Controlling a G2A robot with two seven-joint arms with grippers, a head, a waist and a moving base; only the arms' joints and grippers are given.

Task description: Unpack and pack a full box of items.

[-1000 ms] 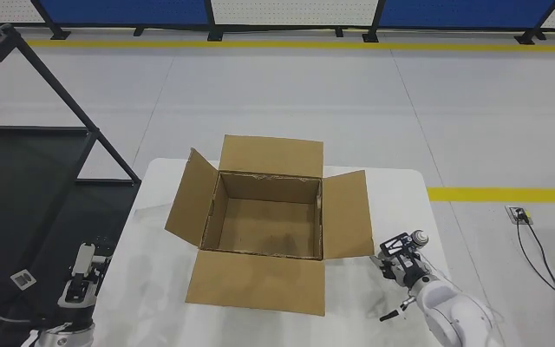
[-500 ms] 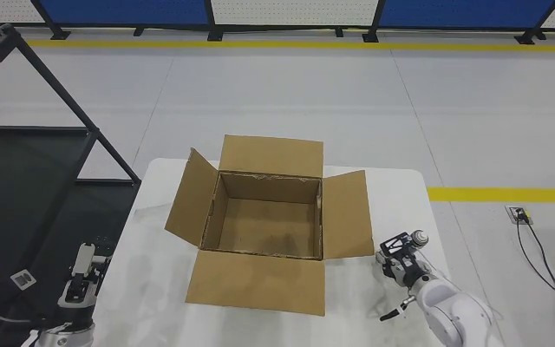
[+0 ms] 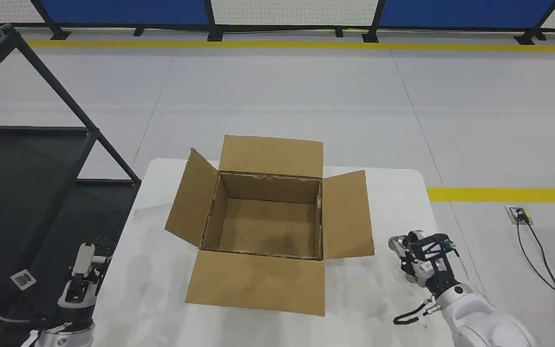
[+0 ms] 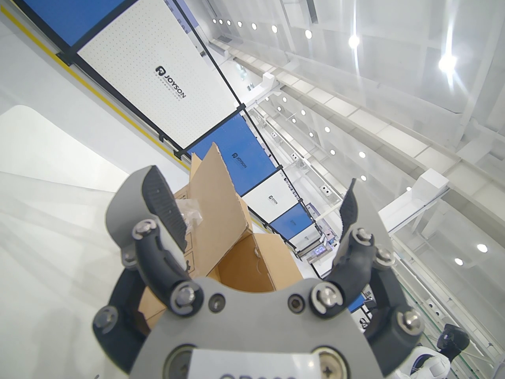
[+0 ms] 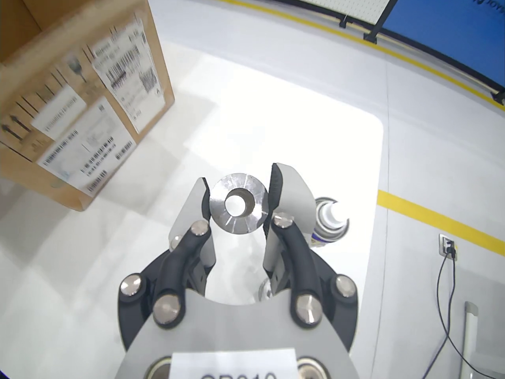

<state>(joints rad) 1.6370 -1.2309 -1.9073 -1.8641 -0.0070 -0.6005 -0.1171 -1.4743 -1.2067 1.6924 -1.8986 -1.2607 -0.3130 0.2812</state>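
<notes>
Right gripper (image 5: 238,195) clamps one hollow metal cylinder (image 5: 254,214) near the right edge of the table (image 3: 395,186); its wrist view adds one spray can (image 5: 329,224) just beside. Left gripper (image 4: 256,207) gapes wide. From above: one box (image 3: 260,282), flaps open, mid-table.

Metal ring (image 5: 236,209) between the fingers (image 5: 288,189)

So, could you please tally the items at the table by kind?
Brown open cardboard box: 1
Shiny metal cylinder with a bored centre, gripped in the right end effector: 1
White-nozzled aerosol can: 1
Total: 3
</notes>
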